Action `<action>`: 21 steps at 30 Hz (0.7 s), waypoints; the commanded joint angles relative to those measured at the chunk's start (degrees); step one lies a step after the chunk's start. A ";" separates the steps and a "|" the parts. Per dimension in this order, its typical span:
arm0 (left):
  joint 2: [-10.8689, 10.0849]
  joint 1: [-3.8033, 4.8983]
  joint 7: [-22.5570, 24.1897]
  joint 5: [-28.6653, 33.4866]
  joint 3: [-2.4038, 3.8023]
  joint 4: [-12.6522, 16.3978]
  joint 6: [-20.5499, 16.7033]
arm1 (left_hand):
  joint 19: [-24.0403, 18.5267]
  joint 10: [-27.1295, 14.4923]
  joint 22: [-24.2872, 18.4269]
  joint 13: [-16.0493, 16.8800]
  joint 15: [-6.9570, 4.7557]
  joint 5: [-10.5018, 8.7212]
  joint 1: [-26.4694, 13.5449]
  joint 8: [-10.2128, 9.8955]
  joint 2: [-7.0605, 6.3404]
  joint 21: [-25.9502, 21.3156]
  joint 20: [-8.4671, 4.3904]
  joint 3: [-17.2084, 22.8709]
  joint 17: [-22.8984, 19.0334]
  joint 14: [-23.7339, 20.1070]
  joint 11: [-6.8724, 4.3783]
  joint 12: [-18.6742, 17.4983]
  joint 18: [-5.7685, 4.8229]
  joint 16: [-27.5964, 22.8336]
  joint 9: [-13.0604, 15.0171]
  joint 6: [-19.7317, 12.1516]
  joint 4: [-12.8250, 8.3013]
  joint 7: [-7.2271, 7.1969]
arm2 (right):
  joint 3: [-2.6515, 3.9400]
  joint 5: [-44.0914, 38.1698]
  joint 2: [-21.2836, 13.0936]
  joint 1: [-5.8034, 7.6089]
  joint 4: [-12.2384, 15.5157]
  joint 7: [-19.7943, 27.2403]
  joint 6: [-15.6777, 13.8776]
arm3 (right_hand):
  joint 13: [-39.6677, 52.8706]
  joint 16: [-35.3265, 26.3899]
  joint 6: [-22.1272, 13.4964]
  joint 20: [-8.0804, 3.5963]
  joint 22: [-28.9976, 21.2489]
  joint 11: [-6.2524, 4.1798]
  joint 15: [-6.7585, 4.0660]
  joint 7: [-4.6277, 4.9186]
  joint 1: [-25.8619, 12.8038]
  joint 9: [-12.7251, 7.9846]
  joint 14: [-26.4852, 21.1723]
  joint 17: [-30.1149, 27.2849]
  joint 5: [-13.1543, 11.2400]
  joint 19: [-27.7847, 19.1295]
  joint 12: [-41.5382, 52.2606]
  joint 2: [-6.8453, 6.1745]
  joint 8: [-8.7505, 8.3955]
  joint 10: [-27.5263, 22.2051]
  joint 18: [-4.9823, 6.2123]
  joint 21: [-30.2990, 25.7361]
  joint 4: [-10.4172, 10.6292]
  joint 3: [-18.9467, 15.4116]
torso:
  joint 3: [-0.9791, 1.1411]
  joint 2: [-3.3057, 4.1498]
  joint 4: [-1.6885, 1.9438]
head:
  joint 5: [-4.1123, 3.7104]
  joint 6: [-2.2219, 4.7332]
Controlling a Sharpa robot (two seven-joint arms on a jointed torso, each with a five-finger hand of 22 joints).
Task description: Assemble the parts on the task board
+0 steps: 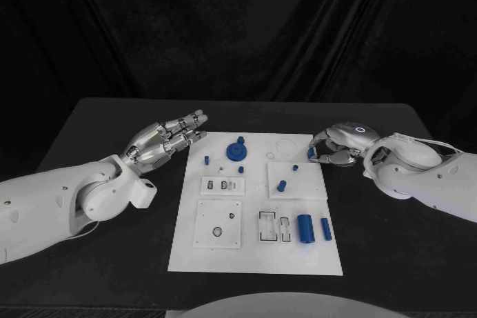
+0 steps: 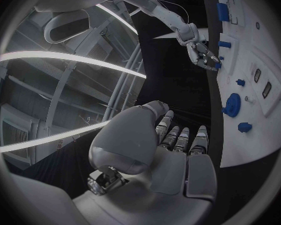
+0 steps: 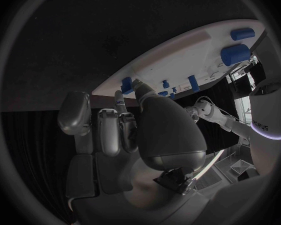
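The right hand [image 1: 336, 147] sits at the far right edge of the task board [image 1: 254, 256], fingers curled on a small blue part [image 3: 126, 84], probably to lift it. The left hand [image 1: 164, 142] waits beside the board's left edge, fingers straight and holding nothing. More blue parts, like the gear [image 1: 238, 151], lie on the board.

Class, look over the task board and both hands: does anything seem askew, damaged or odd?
Nothing stands out. The task board lies flat, blue parts rest on it, the left hand hovers open, and the right hand pinches a blue part at the board's edge.
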 commanded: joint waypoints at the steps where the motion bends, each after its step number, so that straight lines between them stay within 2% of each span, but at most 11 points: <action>1: 0.12 -0.09 3.67 0.12 0.05 0.06 0.80 | 0.08 0.00 0.07 0.07 0.22 0.26 -0.52 0.23 -0.10 0.25 0.35 0.32 -0.05 -0.02 0.36 0.27 1.10 -0.21 -0.03 -0.11 -0.04 0.39 | 0.02 -0.37 0.18 -0.24 -0.17 -0.42 0.39 | 15.09 -0.26 0.52 -0.03 7.43 0.21 0.36 -0.15 0.59 0.17 4.18 9.69 0.37 -0.53 0.14 0.21 0.46 6.07 0.30 -0.27 -0.15 0.35 | 0.00 -0.01 -0.01 | -0.05 0.00; 3: 0.14 -0.09 3.63 0.12 0.05 0.05 0.83 | 0.08 0.00 0.07 0.07 0.22 0.26 -0.52 0.23 -0.10 0.25 0.35 0.32 -0.05 -0.02 0.36 0.27 1.10 -0.21 -0.03 -0.11 -0.04 0.39 | 0.02 -0.37 0.27 -0.26 -0.22 -0.38 0.41 | 15.09 -0.26 0.53 -0.03 7.43 0.21 0.36 -0.15 0.60 0.18 4.18 9.69 0.37 -0.53 0.14 0.21 0.46 6.07 0.30 -0.28 -0.15 0.35 | 0.02 -0.03 0.00 | -0.12 0.00; 10: 0.27 -0.11 3.47 0.12 0.05 0.01 1.01 | 0.07 -0.04 0.07 0.06 0.27 0.25 -0.56 0.20 -0.10 0.24 0.38 0.44 -0.05 -0.02 0.39 0.26 1.10 -0.21 -0.05 -0.30 -0.05 0.41 | 0.02 -0.37 0.74 -0.39 -0.54 -0.16 0.32 | 15.09 -0.36 1.99 -0.15 7.50 -0.02 0.19 -0.45 1.33 1.40 4.17 9.60 1.92 -0.45 0.14 0.78 2.28 6.07 0.31 -0.54 -0.66 1.00 | 0.03 -0.03 -0.01 | 0.01 -0.17; 17: 0.28 -0.13 3.35 0.12 0.05 -0.02 1.10 | 0.07 -0.04 0.07 0.06 0.27 0.25 -0.56 0.20 -0.10 0.24 0.38 0.44 -0.05 -0.02 0.39 0.26 1.10 -0.21 -0.05 -0.30 -0.05 0.41 | 0.02 -0.37 1.10 -0.54 -0.77 0.21 -0.51 | 15.09 -0.41 2.93 -0.27 7.56 -0.20 0.04 -0.65 2.06 2.14 4.18 9.56 2.35 -0.38 0.14 1.31 3.37 6.07 0.32 -0.69 -1.18 1.58 | 0.01 0.01 -0.01 | 0.06 -0.20; 21: 0.29 -0.15 3.29 0.12 0.05 -0.03 1.18 | 0.07 -0.04 0.07 0.06 0.27 0.25 -0.56 0.20 -0.10 0.24 0.38 0.44 -0.05 -0.02 0.39 0.26 1.10 -0.21 -0.05 -0.30 -0.05 0.41 | 0.03 -0.23 1.16 -0.60 -0.72 1.13 -2.40 | 15.09 -0.31 4.06 -0.45 7.69 -0.42 -0.14 -0.87 2.56 3.00 4.23 9.64 4.60 -0.22 0.14 1.79 4.60 6.07 0.29 -0.66 -1.62 2.24 | 0.00 0.01 0.01 | 0.11 -0.21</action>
